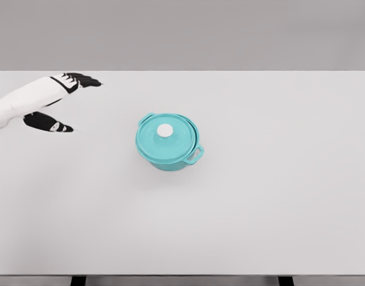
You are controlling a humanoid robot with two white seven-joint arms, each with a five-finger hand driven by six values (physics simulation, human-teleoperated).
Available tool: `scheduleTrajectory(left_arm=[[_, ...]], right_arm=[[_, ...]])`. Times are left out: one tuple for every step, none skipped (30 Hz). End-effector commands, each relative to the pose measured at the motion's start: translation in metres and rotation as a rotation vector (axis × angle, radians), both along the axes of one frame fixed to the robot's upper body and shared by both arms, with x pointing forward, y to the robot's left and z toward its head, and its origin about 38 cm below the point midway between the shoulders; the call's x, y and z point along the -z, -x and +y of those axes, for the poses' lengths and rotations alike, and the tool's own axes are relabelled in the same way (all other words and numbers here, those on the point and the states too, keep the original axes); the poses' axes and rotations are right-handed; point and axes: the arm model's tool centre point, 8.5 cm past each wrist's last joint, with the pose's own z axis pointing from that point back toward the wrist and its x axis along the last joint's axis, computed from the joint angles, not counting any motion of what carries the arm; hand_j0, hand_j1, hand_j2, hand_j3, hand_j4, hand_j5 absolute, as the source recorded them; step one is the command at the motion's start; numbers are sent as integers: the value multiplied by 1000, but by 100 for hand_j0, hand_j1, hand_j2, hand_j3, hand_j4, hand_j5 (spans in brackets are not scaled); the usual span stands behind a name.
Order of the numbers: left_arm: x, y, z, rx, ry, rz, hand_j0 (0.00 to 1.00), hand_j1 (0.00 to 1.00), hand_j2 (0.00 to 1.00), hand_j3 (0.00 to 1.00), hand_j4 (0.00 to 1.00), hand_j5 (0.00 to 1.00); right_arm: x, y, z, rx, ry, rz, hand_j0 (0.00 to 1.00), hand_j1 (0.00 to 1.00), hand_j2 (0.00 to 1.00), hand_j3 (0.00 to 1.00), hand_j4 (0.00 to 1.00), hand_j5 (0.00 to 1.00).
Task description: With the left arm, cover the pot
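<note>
Teal enamel marks the pot (168,149), which stands near the middle of the pale grey tabletop (271,202), a little left of centre and slightly toward the far edge. Its matching teal lid (170,138) lies on top of it, sitting a touch toward the left and far side, so that a thin arc of the pot's rim shows along the right. A small white knob (165,130) rises from the middle of the lid. One loop handle (195,156) juts out at the pot's lower right, and a second, smaller handle tab shows at the upper left rim.

From the picture's left edge comes the white left arm (21,101), reaching over the far left part of the tabletop. Its left hand (63,101) has dark fingers (87,80) stretched out and spread toward the right, while the dark thumb (50,123) points away lower down, well separated from them. It holds nothing and lies well apart from the pot, with bare tabletop between them.
</note>
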Motion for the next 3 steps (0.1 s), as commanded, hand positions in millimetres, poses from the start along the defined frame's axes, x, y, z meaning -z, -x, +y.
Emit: scheduleTrajectory(left_arm=[[-3, -1, 11, -23, 18, 7, 100, 100, 100, 100, 100, 100], [-4, 0, 11, -21, 17, 5, 100, 100, 100, 100, 100, 100], [-4, 0, 10, -20, 17, 4, 100, 100, 100, 100, 100, 100]], right_arm=[[0, 0, 0, 0, 0, 0, 100, 100, 100, 100, 100, 100], [0, -1, 0, 0, 0, -2, 100, 100, 100, 100, 100, 100], [0, -1, 0, 0, 0, -2, 100, 100, 100, 100, 100, 100]])
